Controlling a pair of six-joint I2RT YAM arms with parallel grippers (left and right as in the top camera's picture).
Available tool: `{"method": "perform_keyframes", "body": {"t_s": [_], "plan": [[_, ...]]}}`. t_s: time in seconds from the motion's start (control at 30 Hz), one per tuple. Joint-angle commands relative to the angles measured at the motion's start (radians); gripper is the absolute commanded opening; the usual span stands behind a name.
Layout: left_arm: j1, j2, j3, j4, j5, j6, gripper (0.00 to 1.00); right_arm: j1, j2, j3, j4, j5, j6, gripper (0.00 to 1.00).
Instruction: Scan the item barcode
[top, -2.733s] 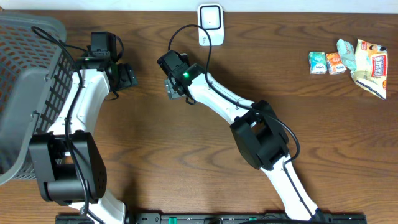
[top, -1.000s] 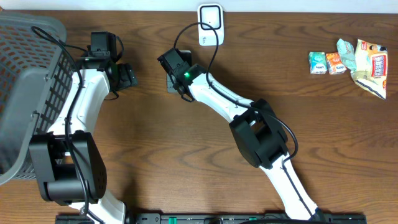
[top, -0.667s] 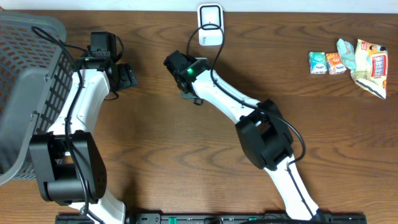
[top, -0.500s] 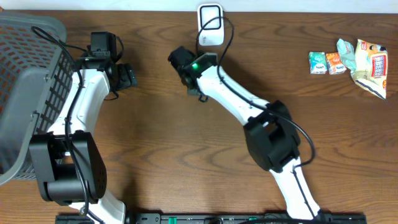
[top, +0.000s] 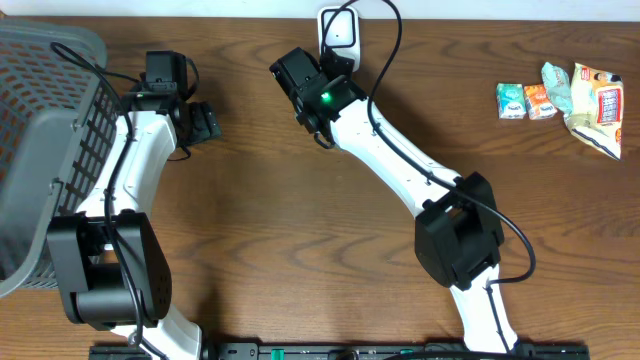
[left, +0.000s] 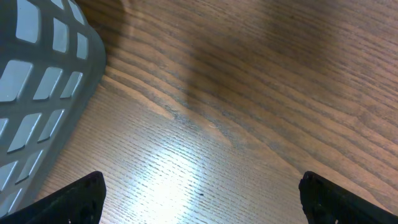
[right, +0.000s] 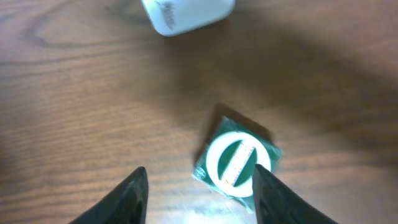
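Two arms reach over the brown wooden table (top: 300, 270). We see the right arm (top: 400, 170) stretched long from its base at the near edge, slanting far and left, so that its wrist sits just beside the white barcode scanner (top: 338, 30) at the far edge. In the wrist view the right gripper (right: 200, 177) points down at the wood with its two dark fingers (right: 134, 193) apart and nothing clamped between them. The small green packet with a white round label (right: 239, 158) lies flat on the table, near the scanner and well inside the far edge. The tip of the right-hand finger overlaps its corner, and we cannot tell whether they touch. From overhead the packet is hidden under the gripper.

On the left side we see the left arm (top: 130, 160) folded back toward the far-left corner. The left gripper (left: 199, 193) hangs low over bare wood with its fingers spread wide and empty. The grey plastic mesh basket (top: 40, 150) stands close on its left, leaving little room that way. Between the two wrists lies an open stretch of table, and the whole middle and near-right are open too. A cluster of snack packets (top: 560, 100) lies at the far right, well apart from both arms.
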Motion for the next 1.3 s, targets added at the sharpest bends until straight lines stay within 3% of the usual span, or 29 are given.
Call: {"method": "perform_keyframes", "body": {"t_s": [0.0, 0.2, 0.3, 0.37, 0.47, 0.53, 0.63, 1.27], "plan": [[0.000, 0.000, -0.006, 0.000, -0.005, 0.013, 0.98, 0.000, 0.071, 0.002, 0.057, 0.007, -0.023, 0.49], [0.000, 0.000, -0.006, 0.000, -0.005, 0.013, 0.98, -0.003, 0.117, 0.002, 0.093, -0.060, -0.069, 0.57], [0.000, 0.000, -0.006, 0.000, -0.005, 0.013, 0.98, 0.004, 0.117, 0.002, 0.103, -0.059, -0.133, 0.55], [0.000, 0.000, -0.006, 0.000, -0.005, 0.013, 0.98, 0.007, 0.117, 0.002, 0.116, -0.059, -0.169, 0.49], [0.000, 0.000, -0.006, 0.000, -0.005, 0.013, 0.98, 0.007, 0.117, 0.002, 0.116, -0.061, -0.177, 0.24], [0.000, 0.000, -0.006, 0.000, -0.005, 0.013, 0.98, 0.008, 0.117, 0.002, 0.119, -0.063, -0.177, 0.13], [0.000, 0.000, -0.006, 0.000, -0.005, 0.013, 0.98, 0.009, 0.121, 0.002, 0.121, -0.063, -0.177, 0.06], [0.000, 0.000, -0.006, 0.000, -0.005, 0.013, 0.97, 0.008, 0.229, 0.002, 0.227, -0.063, -0.177, 0.01]]}}
